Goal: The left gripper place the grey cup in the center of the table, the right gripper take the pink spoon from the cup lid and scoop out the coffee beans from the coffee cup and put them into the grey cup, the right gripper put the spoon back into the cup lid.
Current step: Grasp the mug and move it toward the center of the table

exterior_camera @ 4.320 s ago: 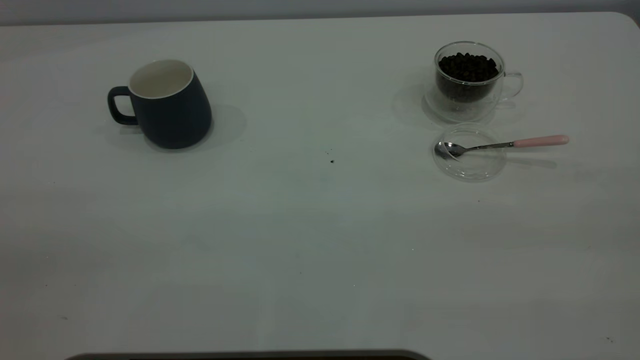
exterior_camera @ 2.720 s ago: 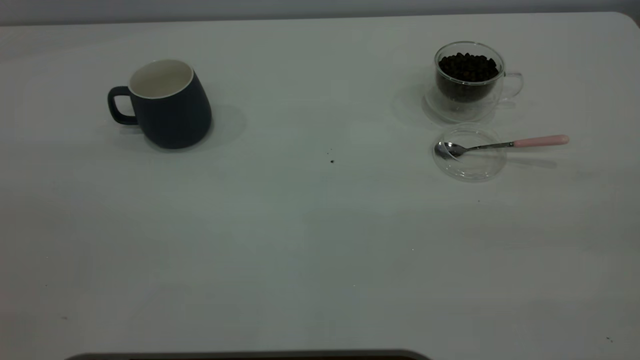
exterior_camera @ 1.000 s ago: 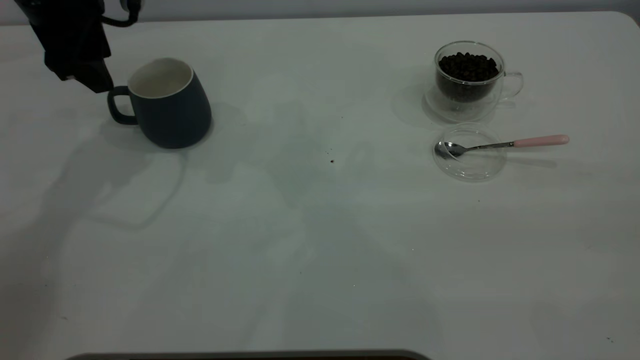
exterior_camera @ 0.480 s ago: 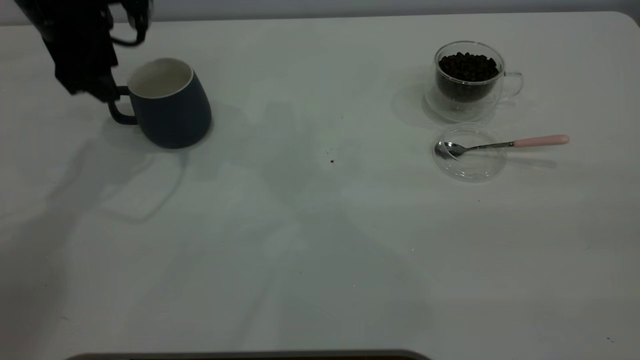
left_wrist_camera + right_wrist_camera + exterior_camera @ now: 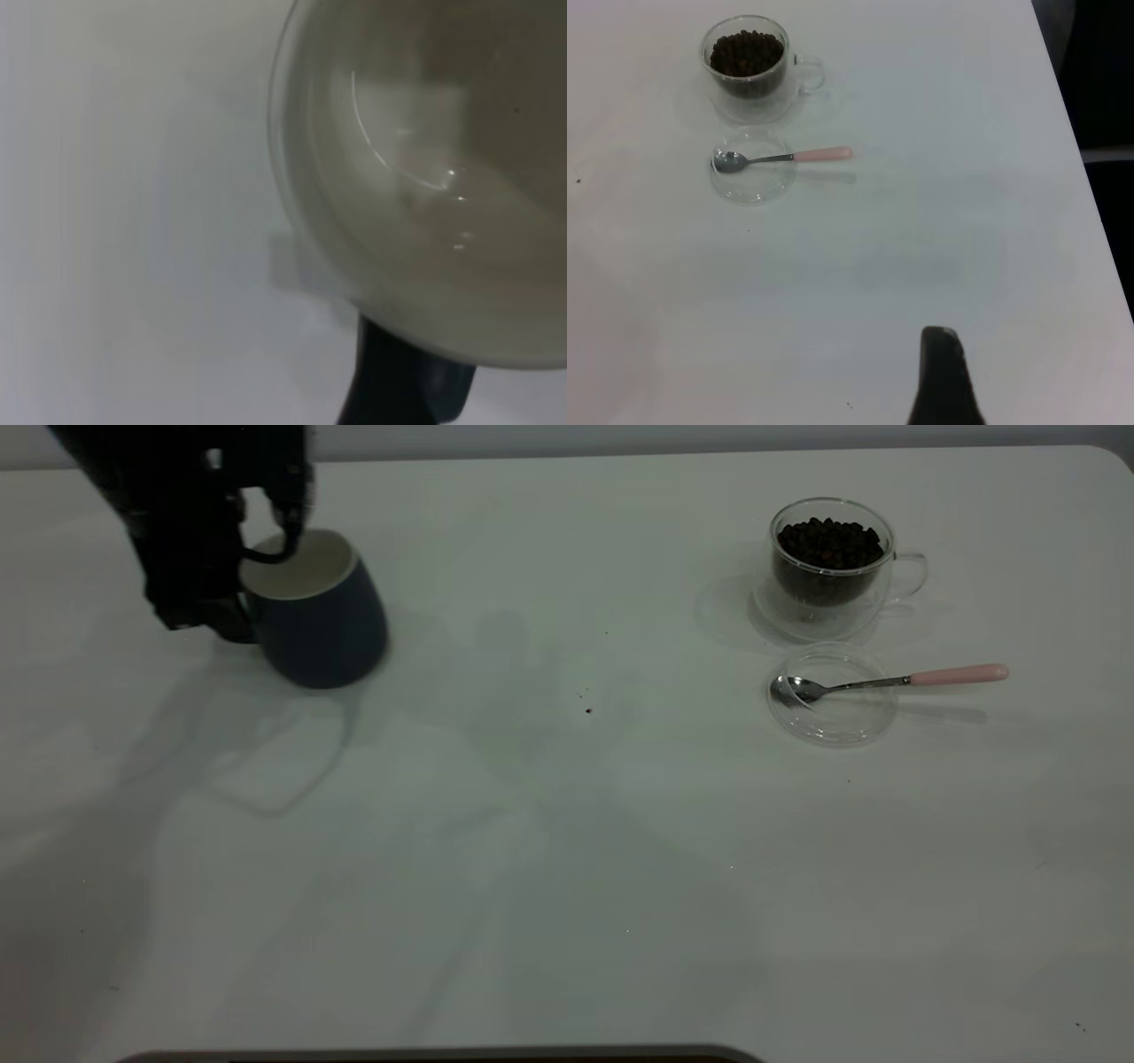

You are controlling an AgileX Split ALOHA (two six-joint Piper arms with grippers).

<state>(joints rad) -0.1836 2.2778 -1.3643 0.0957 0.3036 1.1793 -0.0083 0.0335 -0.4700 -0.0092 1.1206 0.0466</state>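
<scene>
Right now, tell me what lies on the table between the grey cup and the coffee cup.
Only bare table, as the exterior view shows. A few tiny dark specks lie nearer the camera than the line from the grey cup to the coffee cup.

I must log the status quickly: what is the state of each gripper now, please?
Left gripper: at the grey cup, over its handle side; open or shut cannot be told.
Right gripper: away from the pink spoon, holding nothing visible; fingers cannot be told.

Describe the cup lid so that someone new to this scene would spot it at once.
On the white table, look to the right side for the coffee cup full of dark beans. Just in front lies the cup lid, a flat clear disc, with the pink spoon resting across it.
</scene>
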